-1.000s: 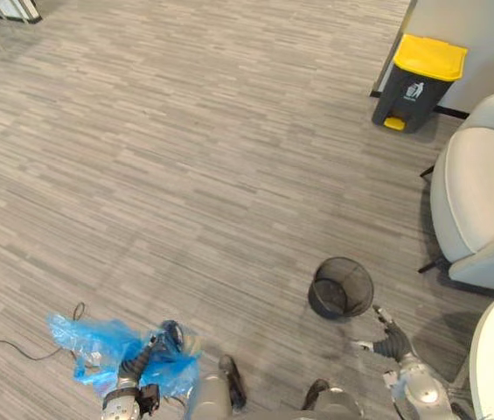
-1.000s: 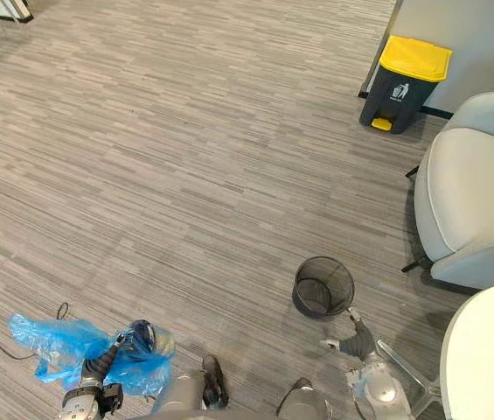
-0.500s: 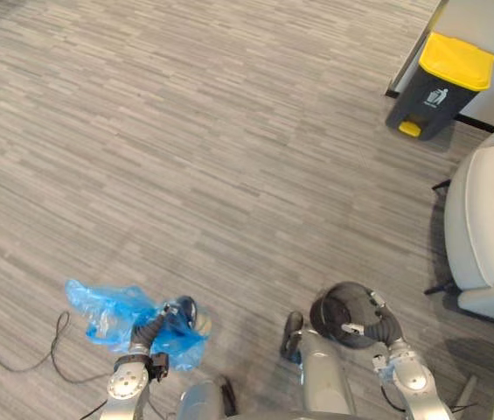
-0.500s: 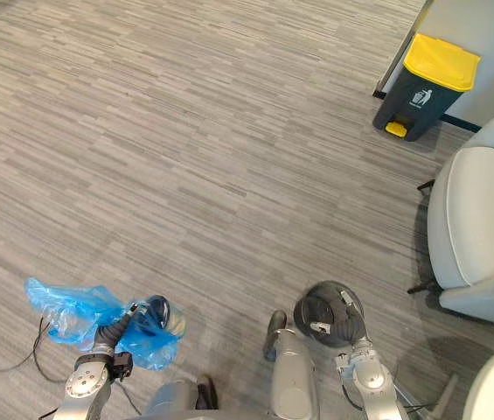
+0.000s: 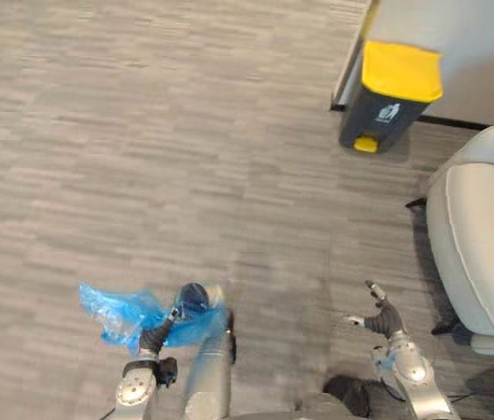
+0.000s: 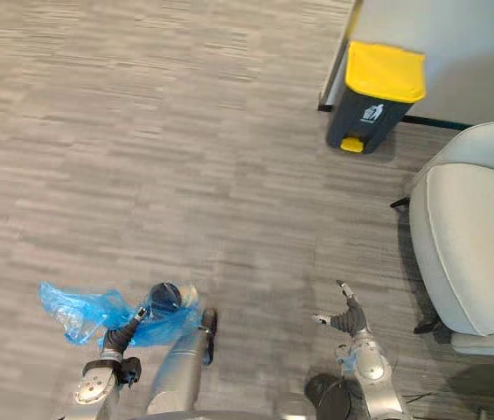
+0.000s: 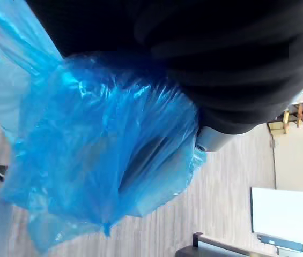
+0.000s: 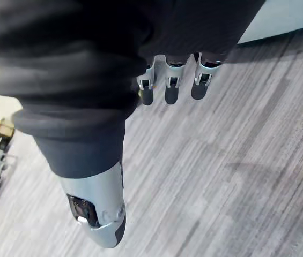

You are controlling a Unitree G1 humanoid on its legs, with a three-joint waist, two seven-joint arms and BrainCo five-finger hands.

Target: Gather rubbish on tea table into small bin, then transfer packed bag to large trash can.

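Note:
A crumpled blue plastic bag (image 5: pixel 117 311) hangs low over the floor at the lower left, bunched in my left hand (image 5: pixel 152 338). Up close, the left wrist view has the blue bag (image 7: pixel 97 160) spreading out from under the hand's dark cover. The large trash can (image 5: pixel 390 96), dark grey with a yellow lid and a yellow pedal, stands against the wall at the upper right. My right hand (image 5: pixel 381 319) floats over bare floor at the lower right. Its fingers (image 8: pixel 171 87) are straight, the thumb is spread, and it holds nothing.
A light grey armchair (image 5: pixel 483 236) fills the right side, close to my right hand and just right of the trash can. A pale wall (image 5: pixel 456 35) runs behind the can. Grey striped carpet (image 5: pixel 142 157) stretches open to the left and ahead.
The camera has moved: the trash can now sits nearer and more central, and the small mesh bin is only partly in view at the bottom edge. My right hand is off the bin, over bare floor. The left still holds the bag.

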